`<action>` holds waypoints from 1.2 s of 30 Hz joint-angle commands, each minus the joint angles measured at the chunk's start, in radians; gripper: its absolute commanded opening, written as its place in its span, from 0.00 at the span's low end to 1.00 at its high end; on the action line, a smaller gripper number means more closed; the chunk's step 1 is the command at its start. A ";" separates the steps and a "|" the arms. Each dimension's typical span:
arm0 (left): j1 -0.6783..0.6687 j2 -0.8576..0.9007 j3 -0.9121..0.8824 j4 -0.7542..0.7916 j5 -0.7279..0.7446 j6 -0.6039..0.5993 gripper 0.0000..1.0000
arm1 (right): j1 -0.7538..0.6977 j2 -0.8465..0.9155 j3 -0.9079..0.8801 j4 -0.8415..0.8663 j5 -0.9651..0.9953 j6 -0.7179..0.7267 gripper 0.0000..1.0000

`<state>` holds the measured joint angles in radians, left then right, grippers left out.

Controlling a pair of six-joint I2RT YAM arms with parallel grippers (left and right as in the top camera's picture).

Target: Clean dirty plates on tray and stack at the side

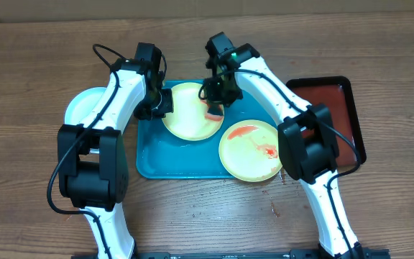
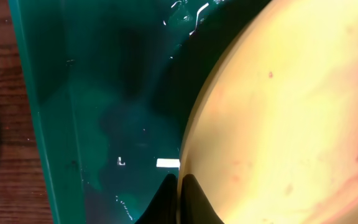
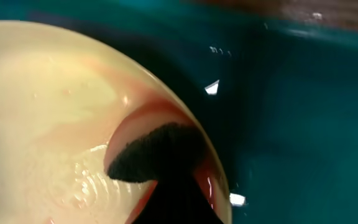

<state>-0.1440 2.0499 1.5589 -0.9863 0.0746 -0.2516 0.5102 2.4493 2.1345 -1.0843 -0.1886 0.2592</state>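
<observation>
Two pale plates with yellow-green rims lie on the teal tray (image 1: 149, 162). My left gripper (image 1: 160, 104) is shut on the left rim of the back plate (image 1: 185, 119); the left wrist view shows the jaws (image 2: 180, 182) pinching that rim (image 2: 278, 112). My right gripper (image 1: 214, 97) is shut on a pinkish sponge (image 1: 213, 110) with a dark face (image 3: 148, 155), pressed on the same plate's right edge (image 3: 55, 112). The front plate (image 1: 250, 155) carries red sauce smears. A pale blue-white plate (image 1: 81, 106) lies on the table left of the tray, partly hidden by my left arm.
A dark red, black-rimmed tray (image 1: 336, 108) sits on the right, partly under my right arm. The teal tray floor is wet (image 2: 104, 112) (image 3: 291, 112). A few red specks mark the wooden table (image 1: 275, 208) in front of the tray.
</observation>
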 commanded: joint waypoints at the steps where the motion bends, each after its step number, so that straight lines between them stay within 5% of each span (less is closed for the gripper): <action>1: 0.000 0.005 0.009 -0.005 -0.004 0.013 0.04 | 0.037 0.022 -0.031 0.049 0.037 0.030 0.04; 11: 0.000 0.005 0.009 -0.006 -0.003 0.013 0.04 | 0.123 0.058 -0.041 0.173 -0.064 0.056 0.04; 24: 0.000 0.005 0.009 -0.004 -0.003 0.013 0.04 | 0.109 0.061 -0.032 0.158 -0.558 -0.001 0.04; 36: 0.000 0.005 0.009 -0.005 -0.003 0.008 0.04 | 0.015 0.041 -0.032 -0.094 -0.459 -0.092 0.04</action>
<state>-0.1314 2.0499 1.5589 -0.9981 0.0601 -0.2512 0.5621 2.4794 2.1067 -1.1561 -0.7082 0.2077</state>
